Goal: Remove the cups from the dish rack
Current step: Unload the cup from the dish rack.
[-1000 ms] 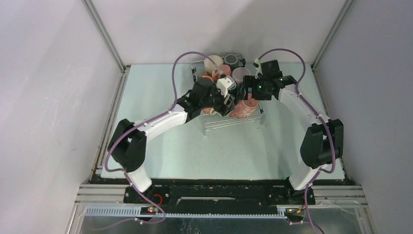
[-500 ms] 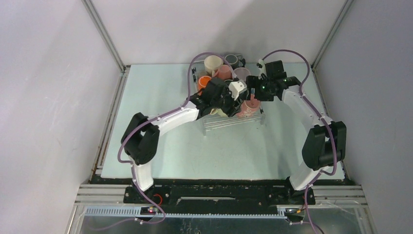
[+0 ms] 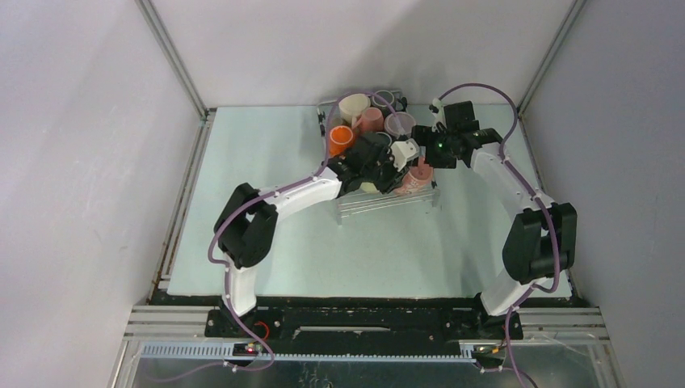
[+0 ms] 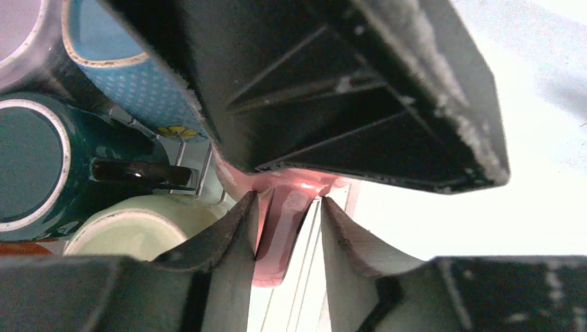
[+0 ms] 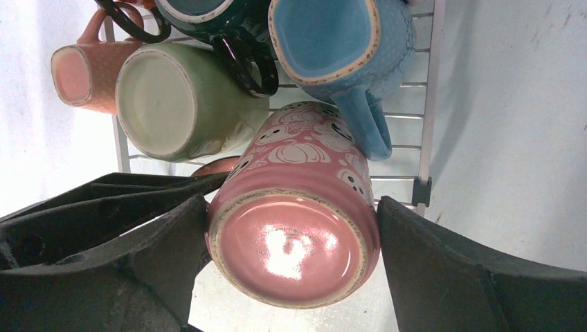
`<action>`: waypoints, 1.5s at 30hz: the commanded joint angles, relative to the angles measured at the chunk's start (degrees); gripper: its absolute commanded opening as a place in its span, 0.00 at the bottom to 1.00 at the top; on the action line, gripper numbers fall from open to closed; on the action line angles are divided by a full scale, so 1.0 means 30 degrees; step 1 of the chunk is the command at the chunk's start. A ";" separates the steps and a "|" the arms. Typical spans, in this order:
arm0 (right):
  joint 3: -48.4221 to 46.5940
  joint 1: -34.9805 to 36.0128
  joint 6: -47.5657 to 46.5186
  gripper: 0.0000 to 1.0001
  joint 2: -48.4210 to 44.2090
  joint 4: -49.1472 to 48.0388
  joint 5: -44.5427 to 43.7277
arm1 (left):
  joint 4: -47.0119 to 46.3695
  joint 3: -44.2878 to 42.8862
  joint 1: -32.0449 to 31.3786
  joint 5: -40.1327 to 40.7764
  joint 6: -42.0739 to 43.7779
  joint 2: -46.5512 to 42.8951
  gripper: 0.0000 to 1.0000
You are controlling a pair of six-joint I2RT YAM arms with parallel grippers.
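Note:
A pink patterned mug [image 3: 417, 179] lies on its side at the right end of the dish rack [image 3: 380, 206]. In the right wrist view my right gripper [image 5: 292, 206] is shut across the mug's body [image 5: 291, 242], with both fingers against its sides. In the left wrist view my left gripper [image 4: 287, 207] is nearly shut around the mug's handle [image 4: 277, 242]; the left finger presses on it and a thin gap shows on the right. In the top view the left gripper [image 3: 401, 158] and the right gripper [image 3: 422, 155] meet over this mug.
More mugs crowd the rack: pale green [image 5: 173, 104], blue [image 5: 332, 41], dark teal [image 4: 31, 166] and small pink [image 5: 83, 72]. At the back stand cream [image 3: 353, 105], pink [image 3: 371, 119], mauve [image 3: 399, 123] and orange [image 3: 341, 137] ones. The rack's wire edge [image 5: 426, 104] runs beside the pink mug.
My left arm has stretched right across the rack, and its gripper has reached the pink mug. My right gripper has shifted slightly right and to the front. The mug has stayed in place.

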State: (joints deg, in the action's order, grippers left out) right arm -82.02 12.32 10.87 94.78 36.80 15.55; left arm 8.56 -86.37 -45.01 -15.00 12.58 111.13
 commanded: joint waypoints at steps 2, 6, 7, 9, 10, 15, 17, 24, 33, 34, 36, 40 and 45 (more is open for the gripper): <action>-0.0111 -0.0117 0.0460 0.65 -0.1231 -0.0612 0.0830 | 0.0198 -0.1268 -0.0297 0.0533 0.0625 0.0258 0.33; -0.0149 -0.0120 0.0644 0.70 -0.1296 -0.0667 0.0938 | 0.0322 -0.1457 -0.0330 0.0548 0.0642 0.0216 0.19; -0.0149 -0.0103 0.0692 0.72 -0.1334 -0.0646 0.0976 | 0.0372 -0.1509 -0.0352 0.0534 0.0626 0.0188 0.15; -0.0145 -0.0121 0.0793 0.77 -0.1429 -0.0621 0.0997 | 0.0402 -0.1587 -0.0372 0.0518 0.0559 0.0080 0.08; -0.0142 -0.0117 0.0839 0.80 -0.1482 -0.0589 0.0983 | 0.0400 -0.1613 -0.0368 0.0486 0.0484 -0.0008 0.06; -0.0506 -0.0201 0.1606 0.93 -0.1963 -0.0174 0.0556 | 0.0034 -0.1542 -0.0359 0.0282 -0.0024 -0.0687 0.00; -0.0788 -0.0236 0.1902 0.97 -0.2318 -0.0002 0.0480 | -0.0362 -0.1388 -0.0372 0.0299 -0.0372 -0.1023 0.00; -0.1996 -0.0550 0.2740 1.00 -0.2876 0.0986 -0.0141 | -0.1168 -0.1095 -0.0370 0.0138 -0.1356 -0.1837 0.00; -0.1954 -0.1027 0.3333 1.00 -0.3679 0.1527 -0.0580 | -0.2135 -0.0191 -0.0348 0.0174 -0.2426 -0.2561 0.00; -0.1748 -0.1029 0.3299 1.00 -0.3737 0.1496 -0.0521 | -0.2136 -0.0164 -0.0369 0.0100 -0.2434 -0.2550 0.00; -0.1186 -0.1057 0.3291 1.00 -0.3887 0.1245 -0.0377 | -0.2130 -0.0149 -0.0357 -0.0074 -0.2453 -0.2496 0.00; 0.0000 -0.1029 0.3235 1.00 -0.3927 0.0710 0.0097 | -0.2105 0.0030 -0.0358 -0.0148 -0.2421 -0.2368 0.00; 0.0959 -0.0860 0.3202 1.00 -0.3688 0.0251 -0.0095 | -0.2517 0.0952 -0.0375 0.0000 -0.2782 -0.2515 0.00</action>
State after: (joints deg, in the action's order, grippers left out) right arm -80.42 9.47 19.88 84.66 39.83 15.07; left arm 6.02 -86.24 -45.67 -13.72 6.20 108.62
